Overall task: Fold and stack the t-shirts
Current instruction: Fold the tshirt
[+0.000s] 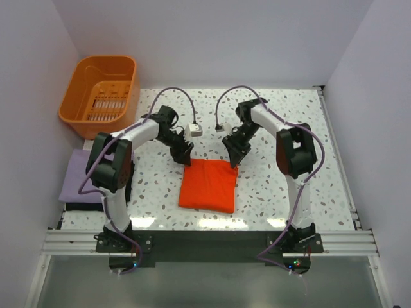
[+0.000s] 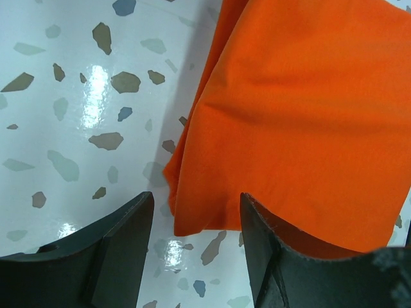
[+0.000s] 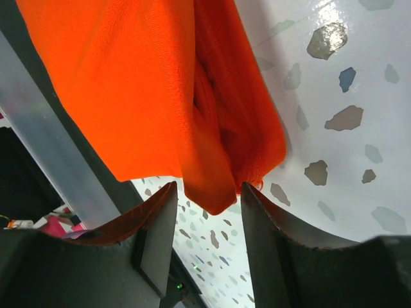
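Note:
The orange-red t-shirt (image 1: 207, 185) lies folded in a flat rectangle on the speckled table, in the middle. My left gripper (image 1: 186, 156) is open at its far left corner. In the left wrist view that corner (image 2: 192, 205) sits between the fingertips of the gripper (image 2: 196, 215), untouched. My right gripper (image 1: 234, 158) is open at the far right corner. In the right wrist view a fold of the shirt (image 3: 215, 186) reaches between the gripper's (image 3: 209, 196) jaws, with gaps on both sides. The lavender t-shirt (image 1: 80, 174) lies folded at the table's left edge, partly behind the left arm.
An orange slotted plastic basket (image 1: 99, 93) stands at the back left. Two small white wrist cameras with cables are mounted on the grippers. White walls close in the left, back and right. An aluminium rail (image 1: 205, 242) runs along the near edge.

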Robot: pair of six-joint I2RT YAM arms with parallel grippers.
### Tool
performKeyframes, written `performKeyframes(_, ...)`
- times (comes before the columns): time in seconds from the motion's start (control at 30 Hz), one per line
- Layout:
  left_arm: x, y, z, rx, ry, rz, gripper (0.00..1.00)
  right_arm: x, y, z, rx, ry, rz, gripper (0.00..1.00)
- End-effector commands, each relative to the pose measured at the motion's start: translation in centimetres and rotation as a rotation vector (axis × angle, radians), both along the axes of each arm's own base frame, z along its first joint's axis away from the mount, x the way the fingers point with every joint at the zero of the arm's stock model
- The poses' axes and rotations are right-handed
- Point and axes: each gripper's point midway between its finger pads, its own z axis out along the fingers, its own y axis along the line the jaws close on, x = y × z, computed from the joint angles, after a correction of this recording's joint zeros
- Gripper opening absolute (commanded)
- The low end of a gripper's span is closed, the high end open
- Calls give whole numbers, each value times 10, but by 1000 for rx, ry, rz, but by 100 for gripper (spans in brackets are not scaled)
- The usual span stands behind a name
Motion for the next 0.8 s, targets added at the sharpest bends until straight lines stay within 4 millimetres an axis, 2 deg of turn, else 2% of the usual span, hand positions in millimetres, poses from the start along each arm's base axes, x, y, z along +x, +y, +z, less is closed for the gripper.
performKeyframes(0.0, 7, 2, 5, 3, -7, -3, 60, -12, 0, 12, 28, 36, -5, 47)
performKeyframes(0.1, 9, 2, 2, 10, -8, -1, 50, -16, -3, 8, 21, 40, 7, 31)
performKeyframes(0.13, 10, 3, 2, 8, -10, 6, 40, -16, -3, 7, 16, 37, 6, 16)
performKeyframes(0.2, 13, 2, 6, -1, -22, 17, 26, -6, -6, 1, -13, -12, 10, 2)
performKeyframes(0.23, 16, 3, 9, -8, -26, 30, 16, 0, -9, -1, -34, -36, -3, 0)
performKeyframes(0.3, 25, 5, 11, -12, -37, 61, 9, 22, -18, -8, -90, -128, -16, 0)
performKeyframes(0.33, 30, 7, 12, -9, -46, 78, 2, 33, -21, -7, -101, -161, -36, 0)
performKeyframes(0.37, 36, 9, 11, 4, -60, 103, 0, 40, -23, -8, -111, -183, -45, 0)
performKeyframes(0.43, 42, 13, 8, 20, -71, 124, 0, 60, -26, -8, -135, -236, -60, 0)
performKeyframes(0.53, 50, 17, -3, 51, -68, 162, 0, 73, -26, -12, -147, -270, -72, 0)
performKeyframes(0.67, 72, 26, -14, 100, -94, 260, 2, 83, -22, -13, -147, -285, -97, 0)
performKeyframes(0.7, 78, 27, -11, 98, -103, 281, 15, 83, -23, -12, -155, -282, -102, 7)
performKeyframes(0.77, 91, 32, 6, 57, -114, 349, 27, 87, -27, 3, -159, -318, -133, 24)
